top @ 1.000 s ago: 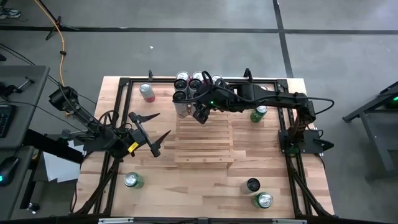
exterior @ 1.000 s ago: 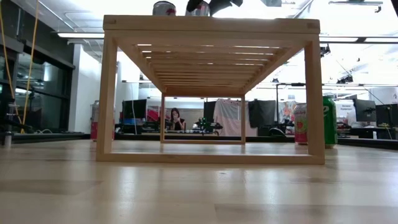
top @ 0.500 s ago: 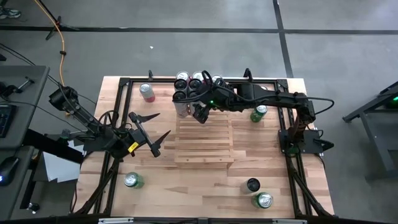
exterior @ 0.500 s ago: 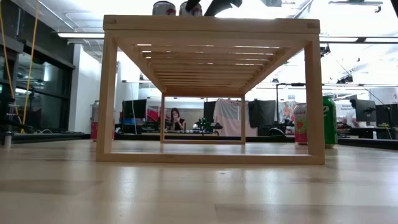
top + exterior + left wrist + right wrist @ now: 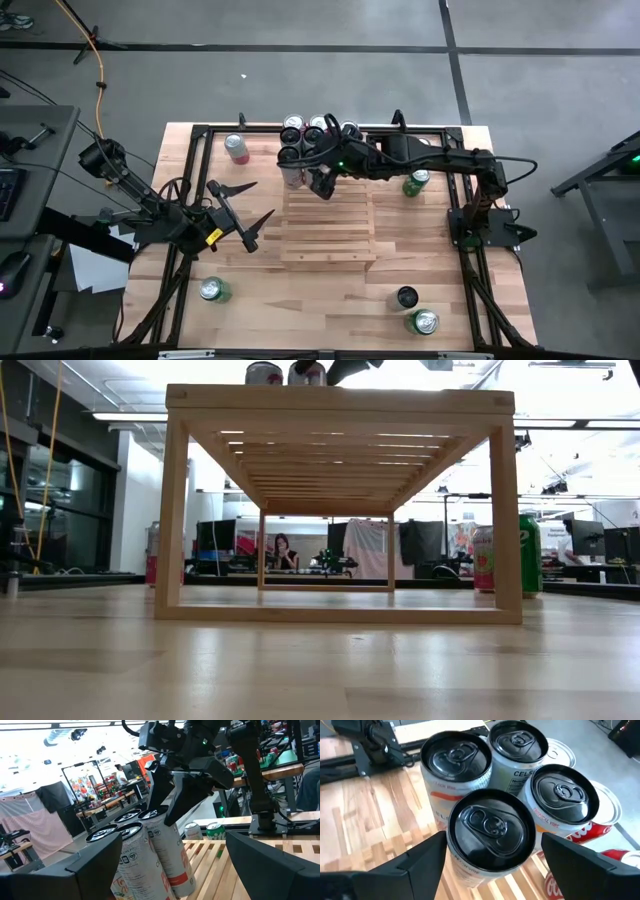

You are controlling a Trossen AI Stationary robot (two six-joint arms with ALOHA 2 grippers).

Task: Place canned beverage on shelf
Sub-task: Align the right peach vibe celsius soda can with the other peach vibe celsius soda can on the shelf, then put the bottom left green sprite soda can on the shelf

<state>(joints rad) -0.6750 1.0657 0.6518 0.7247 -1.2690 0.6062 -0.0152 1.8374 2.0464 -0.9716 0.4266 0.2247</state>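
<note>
The shelf (image 5: 328,222), a light-wood slatted rack, stands mid-table. Several tall cans (image 5: 305,135) stand upright in a cluster on its far left corner. The nearest of them, a black-topped can (image 5: 491,827), stands on the slats between the fingers of my open right gripper (image 5: 318,182). Those fingers slant down on either side of it, close to its wall, without holding it. My left gripper (image 5: 265,198) is open, level and holds nothing. It hovers left of the shelf, pointing at the cluster (image 5: 145,850).
Loose cans stand on the tabletop: a pink one (image 5: 236,148) far left, a green one (image 5: 415,182) right of the shelf, one (image 5: 213,290) near left, and a black (image 5: 406,297) and a green (image 5: 424,322) near right. The shelf's near slats (image 5: 330,245) are bare.
My right gripper has opened its fingers around the black-topped can and let go of it. The can stays upright on the shelf's far left corner beside the others, and more of it now shows in the low view.
</note>
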